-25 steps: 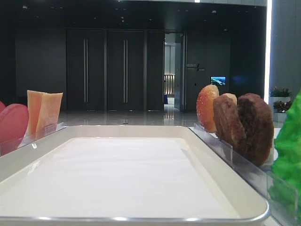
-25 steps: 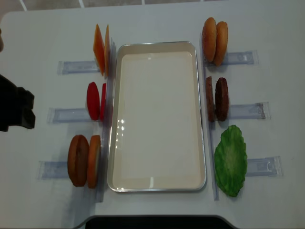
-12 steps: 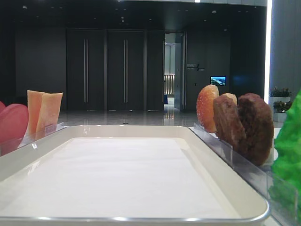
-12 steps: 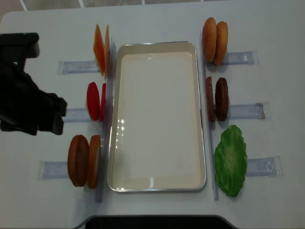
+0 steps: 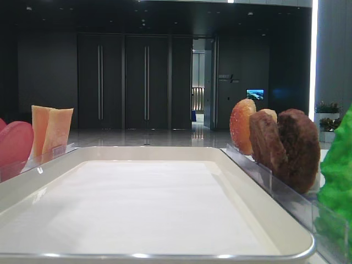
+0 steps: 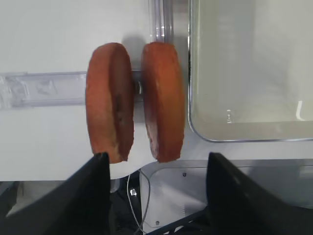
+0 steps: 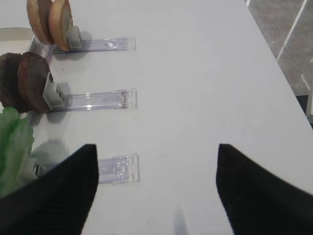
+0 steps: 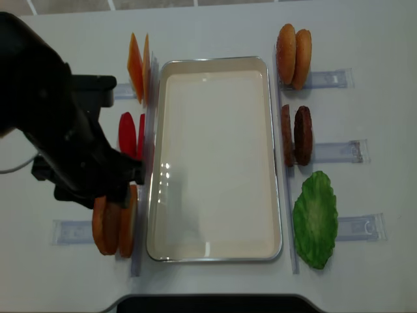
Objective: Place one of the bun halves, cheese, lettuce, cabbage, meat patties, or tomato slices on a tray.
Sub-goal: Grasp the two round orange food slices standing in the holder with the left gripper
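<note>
Low exterior view: tray (image 5: 165, 151), cream-white, paper-lined, nothing on it. Cheese (image 5: 50, 131) and tomato slices (image 5: 14, 144) stand on edge along its left side; a bun half (image 5: 242, 125) and meat patties (image 5: 286, 147) on edge along its right.

Right wrist view: right gripper (image 7: 154, 188), fingers (image 7: 58, 196) spread wide, holding nothing, above bare worktop (image 7: 195, 73) near clear racks (image 7: 95, 100).

Left wrist view: left gripper (image 6: 154, 196), fingers (image 6: 78, 196) well apart, empty, just short of two bun halves (image 6: 134, 100). These stand upright on edge in a rack, flat faces toward the tray, beside the tray's near left corner.

Overhead view: tray's long axis runs front to back, mid-worktop. Left arm (image 8: 58, 130) covers the left racks, over the near-left bun halves. Lettuce (image 8: 315, 219) lies near the right front corner.
</note>
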Controlling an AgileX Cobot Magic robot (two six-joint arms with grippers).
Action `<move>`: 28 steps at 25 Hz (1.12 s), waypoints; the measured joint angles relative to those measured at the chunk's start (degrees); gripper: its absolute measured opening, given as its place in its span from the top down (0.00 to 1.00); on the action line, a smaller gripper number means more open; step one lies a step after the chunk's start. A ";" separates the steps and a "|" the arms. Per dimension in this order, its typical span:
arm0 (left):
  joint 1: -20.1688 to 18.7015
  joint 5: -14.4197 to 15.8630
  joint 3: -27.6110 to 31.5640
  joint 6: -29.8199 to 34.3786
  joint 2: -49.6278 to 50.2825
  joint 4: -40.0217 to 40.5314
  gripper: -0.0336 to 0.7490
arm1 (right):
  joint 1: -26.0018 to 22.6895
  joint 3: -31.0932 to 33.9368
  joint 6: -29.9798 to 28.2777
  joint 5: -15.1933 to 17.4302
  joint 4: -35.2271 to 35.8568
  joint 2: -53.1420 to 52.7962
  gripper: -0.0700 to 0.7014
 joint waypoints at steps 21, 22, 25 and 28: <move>-0.87 -0.99 0.00 -4.21 5.52 1.07 0.35 | 0.00 0.00 0.00 0.00 0.00 0.00 0.28; -0.87 -1.45 0.00 -4.21 5.97 0.85 0.35 | 0.00 0.00 0.00 0.00 0.00 0.00 0.28; -1.19 -1.98 0.00 -4.21 7.20 0.59 0.35 | 0.00 0.00 0.00 0.00 0.00 0.00 0.28; -1.24 -2.08 0.00 -4.21 8.43 0.61 0.35 | 0.00 0.00 0.00 0.00 0.00 0.00 0.28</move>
